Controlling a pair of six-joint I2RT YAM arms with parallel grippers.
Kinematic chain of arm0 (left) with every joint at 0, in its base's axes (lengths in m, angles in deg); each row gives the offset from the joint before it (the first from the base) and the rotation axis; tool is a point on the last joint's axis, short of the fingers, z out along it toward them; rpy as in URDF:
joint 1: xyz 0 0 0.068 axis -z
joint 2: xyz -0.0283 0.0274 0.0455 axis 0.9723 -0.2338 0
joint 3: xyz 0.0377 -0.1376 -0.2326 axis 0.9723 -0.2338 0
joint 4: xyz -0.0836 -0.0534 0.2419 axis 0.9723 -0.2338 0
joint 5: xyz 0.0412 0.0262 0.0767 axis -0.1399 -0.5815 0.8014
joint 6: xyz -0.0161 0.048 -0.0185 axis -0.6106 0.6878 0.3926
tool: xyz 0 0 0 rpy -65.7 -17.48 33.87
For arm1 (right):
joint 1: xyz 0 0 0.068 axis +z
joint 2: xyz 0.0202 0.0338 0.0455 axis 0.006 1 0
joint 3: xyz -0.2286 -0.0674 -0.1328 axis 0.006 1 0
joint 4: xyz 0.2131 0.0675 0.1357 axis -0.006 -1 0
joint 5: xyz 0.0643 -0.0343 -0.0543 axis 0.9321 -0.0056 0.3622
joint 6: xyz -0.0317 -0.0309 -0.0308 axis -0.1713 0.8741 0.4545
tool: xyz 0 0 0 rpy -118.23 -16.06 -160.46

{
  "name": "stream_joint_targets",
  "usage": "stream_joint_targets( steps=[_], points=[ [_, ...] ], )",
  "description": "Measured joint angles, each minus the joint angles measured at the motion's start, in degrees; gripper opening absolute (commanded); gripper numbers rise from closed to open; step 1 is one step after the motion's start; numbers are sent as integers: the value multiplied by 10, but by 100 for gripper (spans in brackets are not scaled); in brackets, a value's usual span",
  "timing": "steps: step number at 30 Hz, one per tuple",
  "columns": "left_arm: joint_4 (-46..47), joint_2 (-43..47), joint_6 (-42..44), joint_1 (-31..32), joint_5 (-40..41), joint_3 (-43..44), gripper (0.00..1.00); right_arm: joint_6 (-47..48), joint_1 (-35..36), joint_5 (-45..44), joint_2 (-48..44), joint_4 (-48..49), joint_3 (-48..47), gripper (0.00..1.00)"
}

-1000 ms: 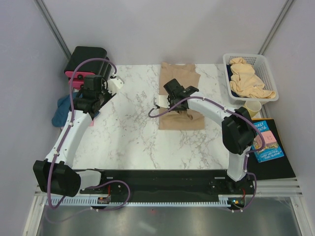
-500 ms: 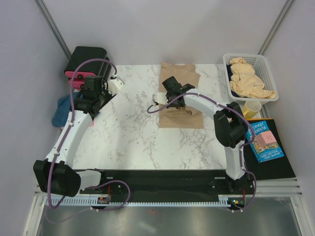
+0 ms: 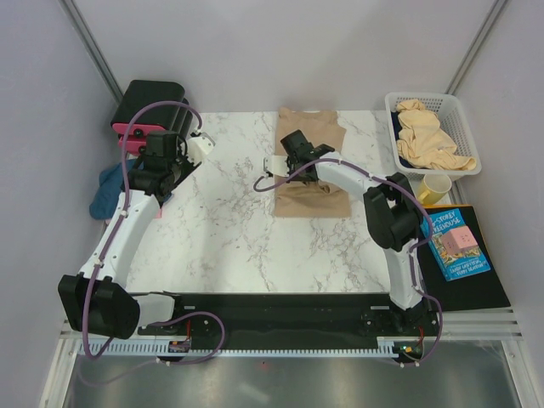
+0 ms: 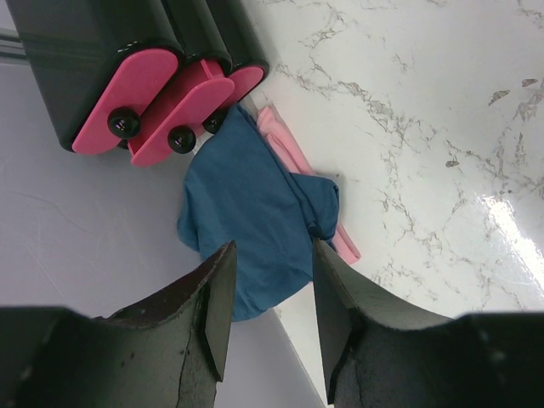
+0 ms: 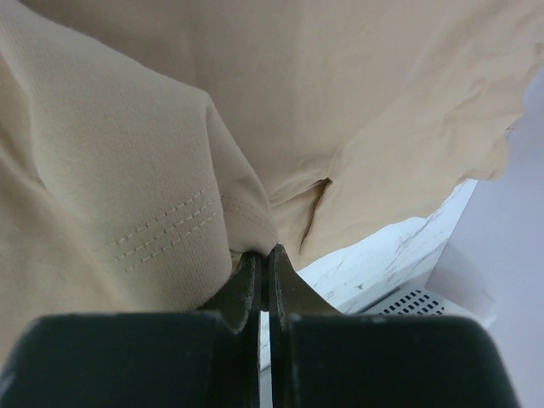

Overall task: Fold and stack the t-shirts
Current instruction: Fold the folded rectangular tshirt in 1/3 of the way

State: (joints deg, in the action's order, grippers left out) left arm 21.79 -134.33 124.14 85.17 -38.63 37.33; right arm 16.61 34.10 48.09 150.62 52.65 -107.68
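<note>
A tan t-shirt lies on the marble table at centre back, its near part lifted and doubled over. My right gripper hovers over its middle, shut on a stitched hem fold of that tan t-shirt, which is pinched at the fingertips. A dark blue t-shirt lies crumpled over the table's left edge, with a pink t-shirt under it. My left gripper hangs above the blue t-shirt with its jaws apart and nothing between them. In the top view the left gripper is at far left.
A white mesh basket at the back right holds more tan t-shirts. Black-and-pink boxes stand at the back left, just beyond the blue shirt. A yellow cup and a book lie to the right.
My right gripper has carried the tan shirt's hem toward the back of the table, so the visible near part of the shirt is shorter. The left arm has not moved.
</note>
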Motion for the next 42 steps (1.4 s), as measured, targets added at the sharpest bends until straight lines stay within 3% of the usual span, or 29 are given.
stream_joint_targets(
  steps=[6, 8, 10, 11, 12, 16, 27, 29, 31, 32, 33, 35, 42],
  points=[
    [0, -1, -1, 0, 0, -1, 48, -2, 0, -3, 16, 16, -17, 1],
    [0, -2, -2, 0, 0, -1, 48, -2, 0, -4, 17, 19, -17, 31],
    [0, -3, -3, 0, 0, -1, 48, -7, 0, -11, 17, 25, -17, 76],
    [0, -4, -3, 0, 0, -1, 49, -10, 0, -17, 18, 33, -17, 87],
    [0, -4, -3, 0, 0, -1, 49, -14, -1, -23, 19, 43, -16, 91],
    [0, -5, -7, 0, 0, -2, 50, -23, -2, -54, 19, 95, 1, 92],
    [0, -9, -18, 0, -6, -9, 50, -54, -9, -240, 4, 332, 37, 87],
    [0, -10, -22, 0, -10, -9, 46, -51, -14, -257, -13, 368, 45, 84],
    [0, -10, -24, 0, -16, -9, 39, -64, -19, -242, -37, 355, 44, 75],
    [0, -10, -24, 0, -19, -9, 33, -76, -21, -221, -52, 327, 39, 56],
    [0, -10, -24, 0, -23, -9, 24, -84, -24, -198, -63, 300, 33, 43],
    [-1, -7, -23, 0, -41, -11, 2, -102, -27, -120, -89, 209, 7, 0],
    [-53, 31, -11, 5, -165, -13, 2, -130, -23, 129, -188, -56, -4, 0]
  ],
)
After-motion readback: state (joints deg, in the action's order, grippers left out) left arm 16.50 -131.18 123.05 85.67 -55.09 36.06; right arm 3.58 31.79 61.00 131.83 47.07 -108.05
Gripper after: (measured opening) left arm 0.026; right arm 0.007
